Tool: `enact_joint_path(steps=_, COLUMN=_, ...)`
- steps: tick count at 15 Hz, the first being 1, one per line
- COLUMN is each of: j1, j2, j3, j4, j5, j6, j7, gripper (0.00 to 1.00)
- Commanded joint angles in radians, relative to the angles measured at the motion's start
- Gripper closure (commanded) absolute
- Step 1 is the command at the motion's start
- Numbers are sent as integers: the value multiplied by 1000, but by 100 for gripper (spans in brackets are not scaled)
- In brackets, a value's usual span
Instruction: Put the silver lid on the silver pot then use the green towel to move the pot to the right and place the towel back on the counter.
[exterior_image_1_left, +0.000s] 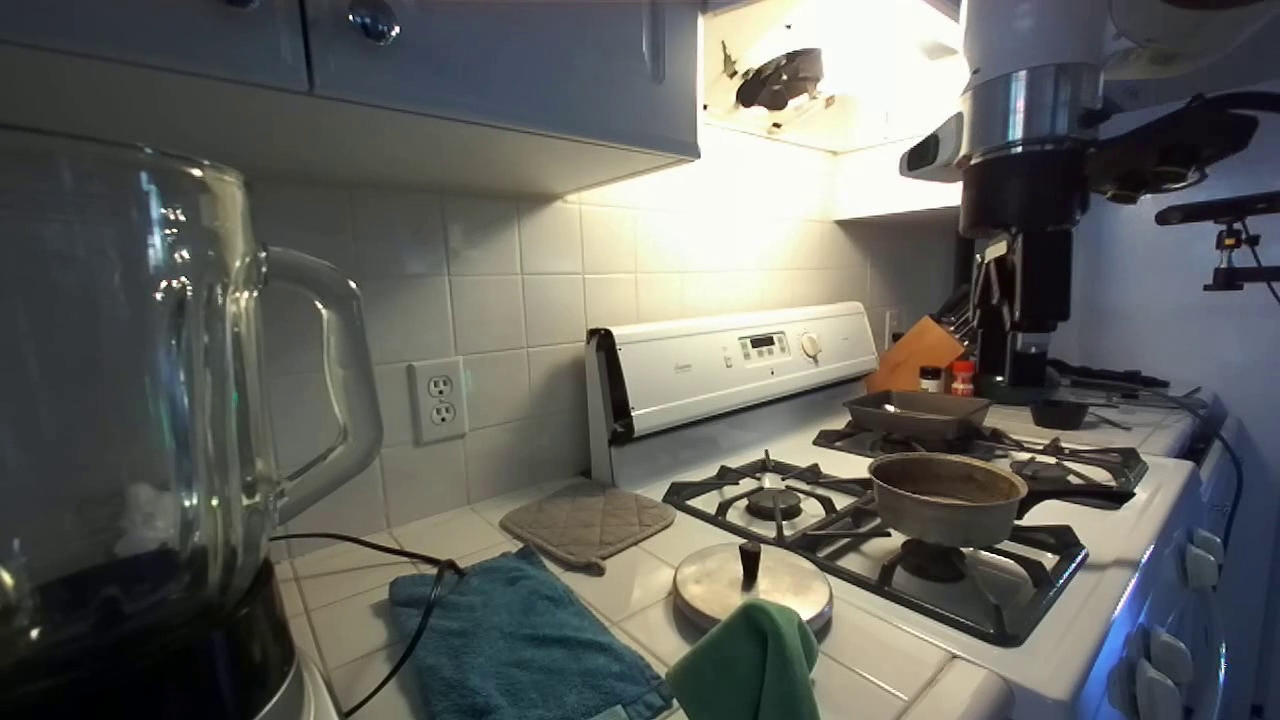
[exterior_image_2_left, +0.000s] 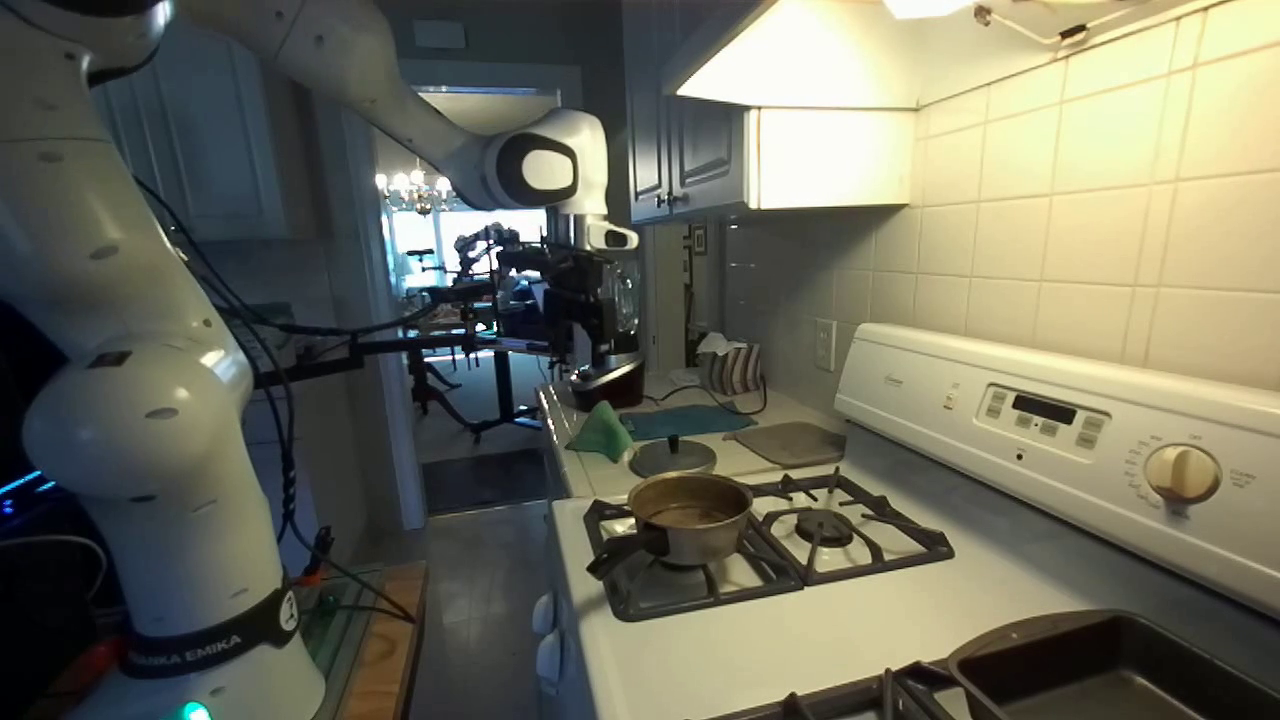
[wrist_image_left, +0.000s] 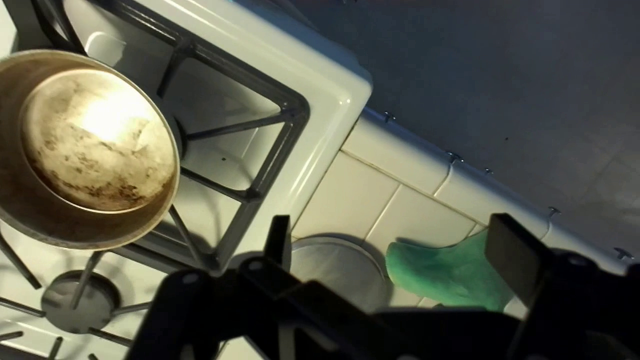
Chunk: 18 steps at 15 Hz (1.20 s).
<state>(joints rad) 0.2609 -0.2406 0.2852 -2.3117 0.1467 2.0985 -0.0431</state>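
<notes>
The lid (exterior_image_1_left: 712, 580) lay flat on the tiled counter (exterior_image_1_left: 630, 600), knob up, at the lower middle of the frame in an exterior view, near the stove (exterior_image_1_left: 1115, 565) and off the pot (exterior_image_1_left: 925, 515). The pot rested on a grate (exterior_image_1_left: 1055, 592) to the right of and above the lid there, its dark handle pointing toward the right edge. Just beside the lid, at the bottom edge, the green towel (exterior_image_1_left: 750, 660) stood bunched in a peak, hiding part of the lid's rim; whether they touched could not be told. In the wrist view your gripper (wrist_image_left: 392, 245) showed along the bottom with its fingers (wrist_image_left: 510, 255) spread wide apart, parts of the lid and towel visible below, between them, and the pot filling the upper left. Your arm (exterior_image_2_left: 160, 420) filled the left of an exterior view. In an exterior view the blue cloth (exterior_image_1_left: 530, 630) lay left of the towel, with the gray pot holder (exterior_image_1_left: 590, 520) above it and the blender (exterior_image_1_left: 150, 430) along the left edge. Above the pot in that frame sat a dark baking pan (exterior_image_1_left: 915, 415).
</notes>
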Motion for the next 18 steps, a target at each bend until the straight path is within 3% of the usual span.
enact_joint_path(steps=1, j1=33, j2=129, j3=26, j4=79, j5=-30, j6=76, j7=-25, gripper=0)
enact_joint_path(steps=6, j1=62, j2=254, j3=51, j4=137, j5=-34, j6=223, j7=-37, gripper=0)
enact_joint_path(steps=7, j1=64, j2=279, j3=53, j4=159, j5=-52, j6=215, j7=-28, gripper=0)
enact_joint_path(steps=8, j1=61, j2=216, j3=46, j4=103, j5=-14, j6=204, j7=-27, gripper=0)
enact_joint_path(steps=16, j1=62, j2=268, j3=51, j4=147, j5=-31, j6=209, j7=-27, gripper=0)
enact_joint_path(steps=18, j1=62, j2=280, j3=50, j4=145, j5=-42, j6=260, j7=-32, gripper=0)
